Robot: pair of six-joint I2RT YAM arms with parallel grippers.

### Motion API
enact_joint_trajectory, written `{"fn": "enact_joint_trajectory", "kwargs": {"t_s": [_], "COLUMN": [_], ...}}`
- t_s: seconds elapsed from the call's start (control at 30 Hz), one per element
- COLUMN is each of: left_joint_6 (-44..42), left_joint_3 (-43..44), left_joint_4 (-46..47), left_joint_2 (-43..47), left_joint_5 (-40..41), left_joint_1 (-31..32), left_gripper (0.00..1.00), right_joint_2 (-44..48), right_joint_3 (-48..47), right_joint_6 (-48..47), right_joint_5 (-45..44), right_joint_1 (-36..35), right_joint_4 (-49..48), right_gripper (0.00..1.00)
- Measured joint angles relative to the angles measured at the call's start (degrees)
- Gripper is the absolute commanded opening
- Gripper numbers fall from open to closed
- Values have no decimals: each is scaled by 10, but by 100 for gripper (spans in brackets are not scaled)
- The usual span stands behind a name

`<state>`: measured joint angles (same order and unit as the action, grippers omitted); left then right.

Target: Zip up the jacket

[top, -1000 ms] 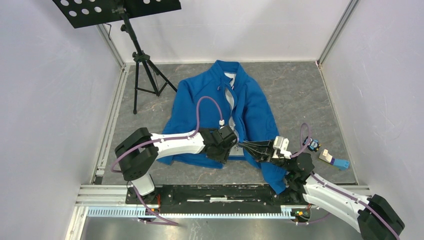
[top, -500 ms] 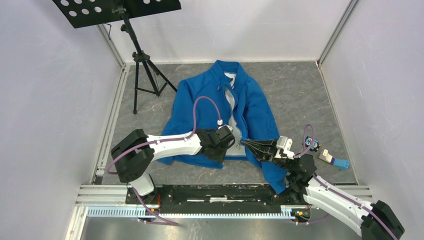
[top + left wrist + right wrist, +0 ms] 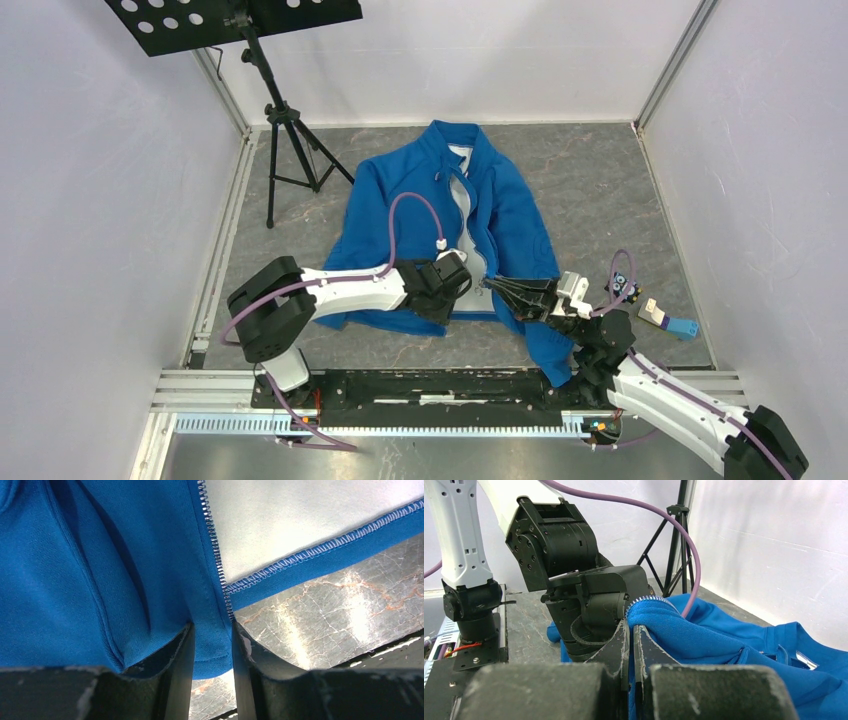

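Note:
The bright blue jacket (image 3: 500,215) lies open on the grey table, collar at the far end, white lining showing along the front opening. My left gripper (image 3: 462,290) is closing on the bottom corner of the jacket's left front panel beside the zipper teeth (image 3: 216,555); the blue hem (image 3: 212,647) sits between its fingers. My right gripper (image 3: 497,287) is shut on the zipper edge of the right front panel (image 3: 659,617) and holds it lifted, close to the left gripper's black body (image 3: 594,605). The zipper slider does not show.
A black tripod stand (image 3: 280,110) with a perforated plate stands at the back left. A small blue and white object (image 3: 668,320) lies on the table at the right. White walls close in the table; a metal rail (image 3: 420,385) runs along the near edge.
My right gripper has moved up and a little right with the jacket's right panel edge. My left gripper shifted slightly over the first half second, then held, closing on its corner.

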<state>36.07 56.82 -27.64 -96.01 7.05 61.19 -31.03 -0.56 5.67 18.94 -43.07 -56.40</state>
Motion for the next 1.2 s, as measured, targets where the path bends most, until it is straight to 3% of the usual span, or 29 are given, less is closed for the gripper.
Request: {"fn": "enact_joint_trajectory", "kwargs": {"t_s": [0.23, 0.5, 0.63, 0.9, 1.2], "left_joint_6": [0, 1, 2, 0, -10], "left_joint_3": [-10, -43, -63, -132, -269], "left_joint_4": [19, 52, 60, 115, 275], "left_joint_2": [-5, 18, 40, 163, 327], "left_joint_5": [11, 30, 35, 32, 35], "left_joint_1": [0, 0, 0, -2, -10], "left_gripper": [32, 7, 3, 2, 2], "right_joint_2": [-9, -11, -20, -44, -149], "right_joint_3": [0, 0, 0, 0, 0], "right_joint_6": [0, 0, 0, 21, 152], "right_joint_5": [0, 0, 0, -13, 25], "right_joint_1": [0, 0, 0, 0, 0], "right_joint_4": [0, 2, 2, 12, 33], "right_gripper": [0, 0, 0, 0, 0]}}
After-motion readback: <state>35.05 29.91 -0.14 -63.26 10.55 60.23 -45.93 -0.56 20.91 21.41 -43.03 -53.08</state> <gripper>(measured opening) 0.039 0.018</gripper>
